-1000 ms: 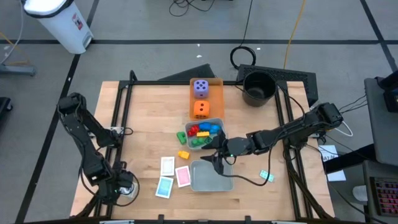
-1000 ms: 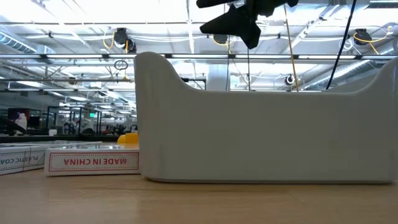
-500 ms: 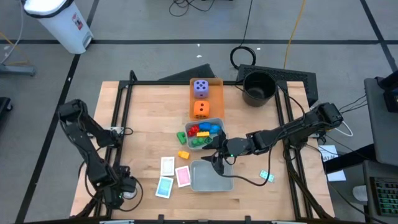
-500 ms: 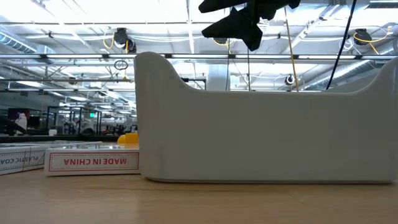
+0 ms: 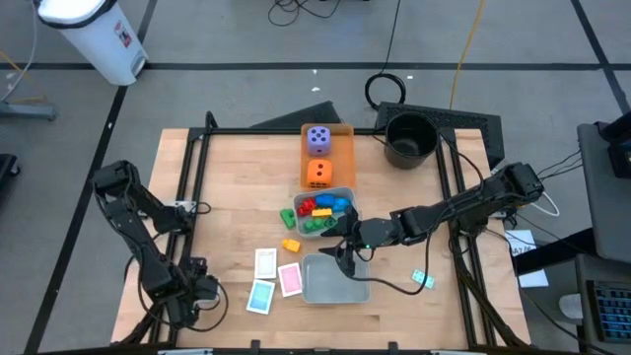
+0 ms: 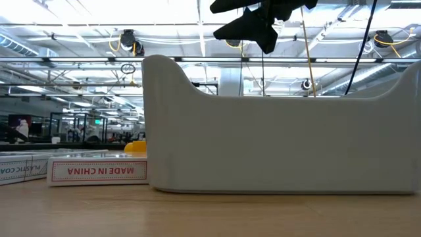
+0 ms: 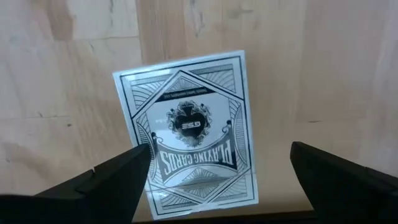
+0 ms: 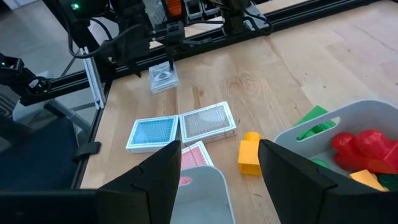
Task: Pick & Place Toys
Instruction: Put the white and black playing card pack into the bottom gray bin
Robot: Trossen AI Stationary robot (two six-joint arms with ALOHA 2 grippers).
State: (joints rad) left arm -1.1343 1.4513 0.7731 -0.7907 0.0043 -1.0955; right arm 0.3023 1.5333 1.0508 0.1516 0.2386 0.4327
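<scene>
White card deck (image 7: 186, 134), seen from both wrists, lies flat on the wooden table (image 5: 227, 187) between the wide-open, empty fingers of the left gripper (image 5: 197, 294), near the table's front left corner. Overhead, the right gripper (image 5: 347, 254) hovers part-open and empty above the grey tray (image 5: 333, 286); bricks (image 5: 320, 207) fill another tray, dice (image 5: 318, 141) sit behind, and bare wood lies between.

Low view: grey tray (image 6: 283, 141) wall hides table behind it.
Left wrist view: white card (image 7: 186, 134) lower edge in view.
High view: left gripper (image 5: 202, 298) fingers too small to tell.
</scene>
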